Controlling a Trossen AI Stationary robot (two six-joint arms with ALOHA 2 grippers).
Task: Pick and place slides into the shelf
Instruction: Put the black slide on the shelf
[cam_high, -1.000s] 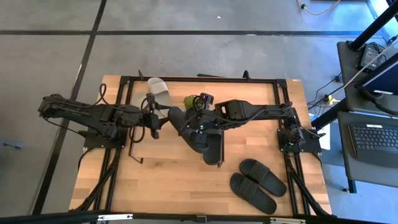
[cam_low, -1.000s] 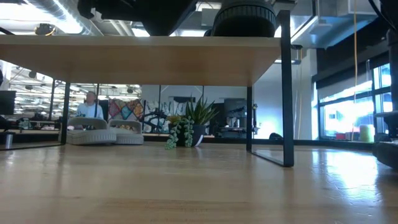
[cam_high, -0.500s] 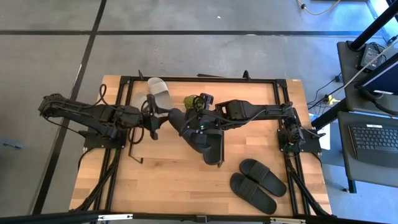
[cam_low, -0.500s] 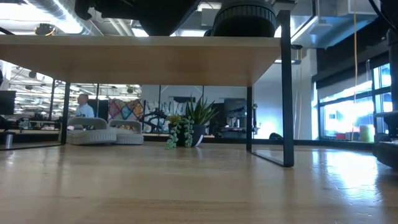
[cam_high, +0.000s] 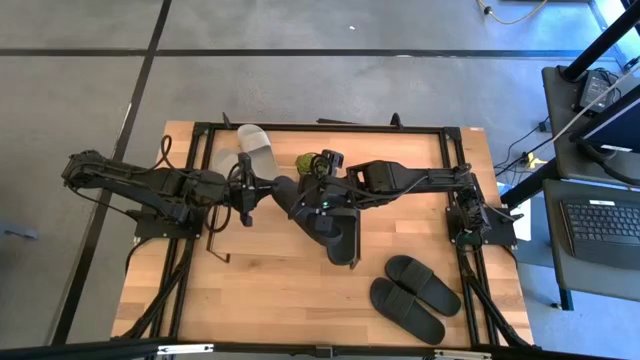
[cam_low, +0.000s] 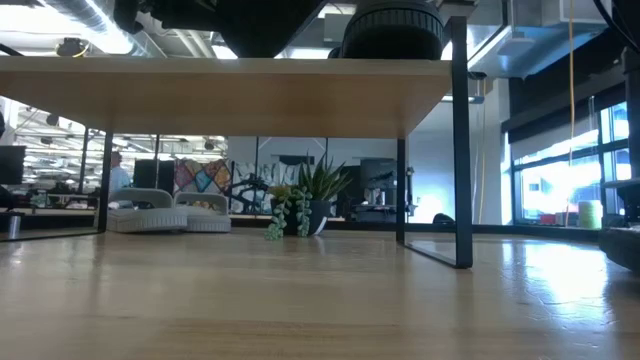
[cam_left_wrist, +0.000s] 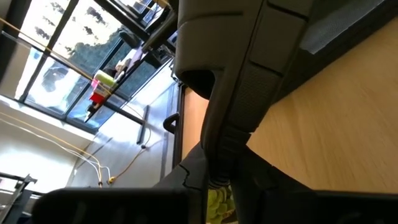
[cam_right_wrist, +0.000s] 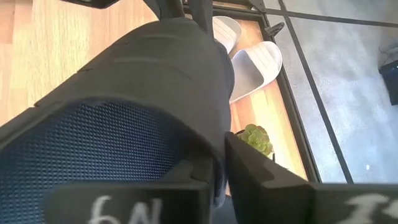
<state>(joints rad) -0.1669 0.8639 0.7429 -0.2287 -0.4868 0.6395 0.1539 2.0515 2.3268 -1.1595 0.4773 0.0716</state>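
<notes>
Left gripper (cam_high: 246, 192), from above: pinched narrow on one end of a black slide (cam_high: 282, 187), over the shelf (cam_high: 260, 235) at mid-table; right gripper (cam_high: 300, 196) just beside it, nipped narrow on the same slide from the other side; grey-white slides (cam_high: 255, 147) side by side at the table's far edge, behind the shelf; small plant (cam_high: 307, 163) near them; pair of black slides (cam_high: 415, 295) close together, on the bare table (cam_high: 300, 310) at the near right.

From table height: neither set of fingers visible; only the shelf (cam_low: 220, 95) as a pale board overhead on thin black legs, with the grey-white slides (cam_low: 165, 218) and the plant (cam_low: 300, 210) on the table beyond it.

From the left wrist: black slide (cam_left_wrist: 249, 74) filling the middle, its edge running down into the left gripper (cam_left_wrist: 217, 180), almost no gap.

From the right wrist: right gripper (cam_right_wrist: 221, 168) closed tight on the rim of the black slide (cam_right_wrist: 143, 93); past it the grey-white slides (cam_right_wrist: 255, 65) and the plant (cam_right_wrist: 254, 138).
</notes>
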